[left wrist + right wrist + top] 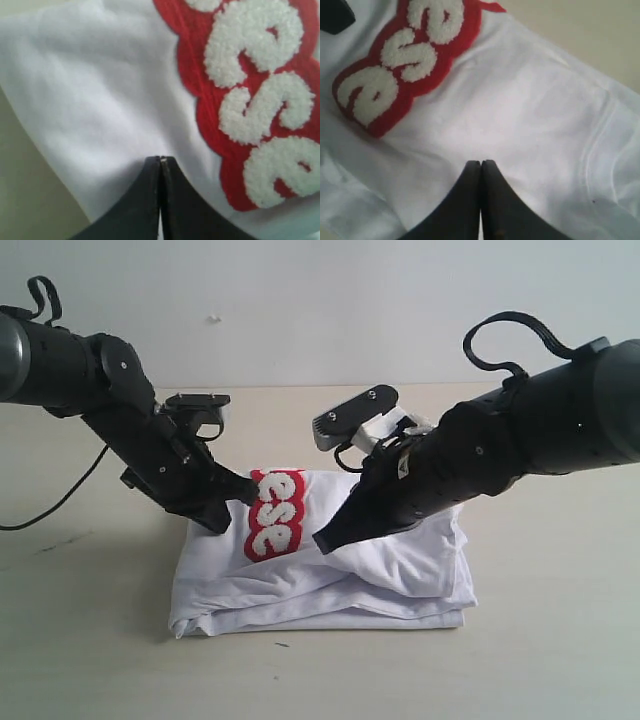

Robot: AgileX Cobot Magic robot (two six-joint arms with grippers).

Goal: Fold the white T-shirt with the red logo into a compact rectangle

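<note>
white t-shirt [400,575] sits mid-table [560,650], bundled into a rough rectangle, wider left-right than near-far. red logo [275,515] is face up on the top layer, left of the bundle's centre, long axis running near-far. only the letters "ese" show.

key relation: the logo lies between the two tips. left gripper [240,502] comes in from the far left, tip down at the logo's left edge towards its far end. right gripper [326,538] reaches in from the right, tip just right of the logo's near end. left tip looks the closer to the patch; the right one is over the bulkier right half of the shirt.

left fingers [142,200] and right fingers [465,200] are each pressed together, only a hairline seam between them, no cloth seen pinched. left tip is at or just above the fabric – can't tell if it bears on it; right tip is held well above.

edges: near edge shows stacked layers, uneven, with the near-left corner sagging out. right side is puffed and wrinkled. far edge is partly hidden behind the arms.

room: bare table on every side, nothing else close.

my read: shape is nearly there, what's left is squaring it – the puffy right half and the loose near-left corner need it most. each arm is close to its own problem side, so no crossing over should be needed.
</note>
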